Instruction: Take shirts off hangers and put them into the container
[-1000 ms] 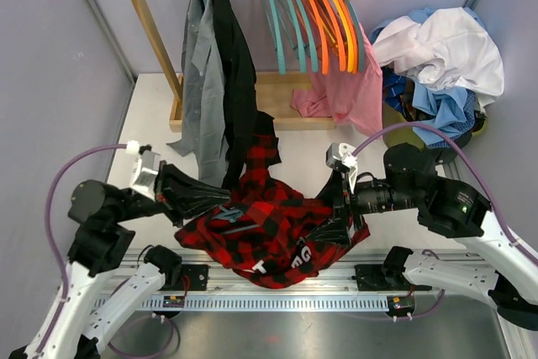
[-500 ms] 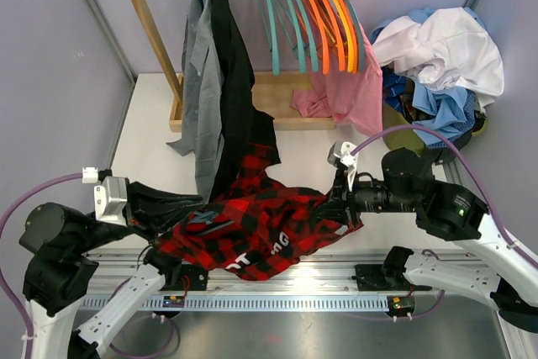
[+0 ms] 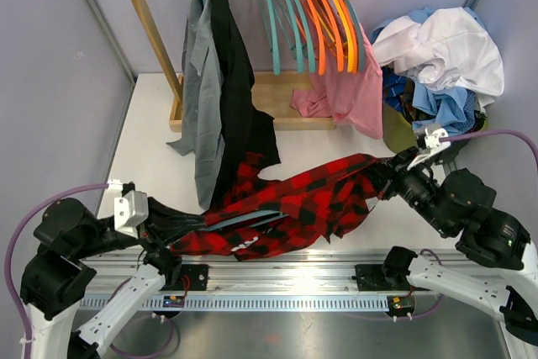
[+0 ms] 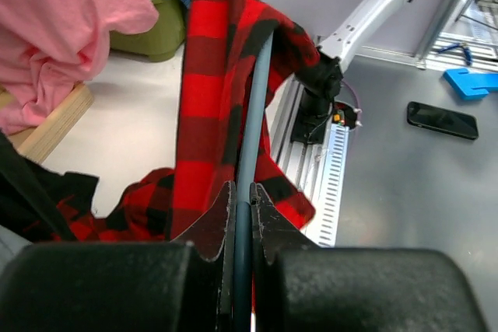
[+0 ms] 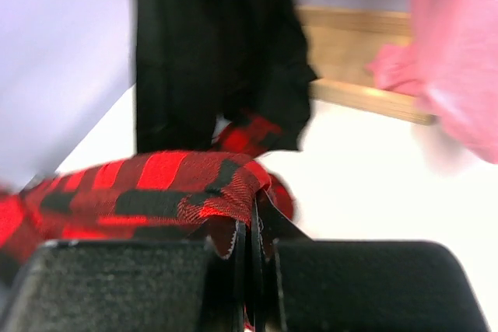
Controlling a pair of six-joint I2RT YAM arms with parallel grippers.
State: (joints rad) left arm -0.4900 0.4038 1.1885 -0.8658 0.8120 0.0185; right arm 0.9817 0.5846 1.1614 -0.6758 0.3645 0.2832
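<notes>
Now that my right gripper has closed, where a second ago its jaws stood apart over the bunched cloth, it pinches a fold of the red-and-black plaid flannel shirt tight between its fingers. That arm has swung from the middle, in front of the wooden clothes rack, out past the rack's right front corner. It is now close to the yellow-green bin, heaped with white and blue clothes, that stands right of the rack. My left gripper stays clamped on the slim teal hanger, which runs inside the flannel, and has drawn back off the rack's left front side. The shirt, heaped a second ago, is now pulled into a long band over the white table in front of the rack. Its upper edge meets the hem of the plain black shirt hanging on the rack, beside the plain grey shirt
</notes>
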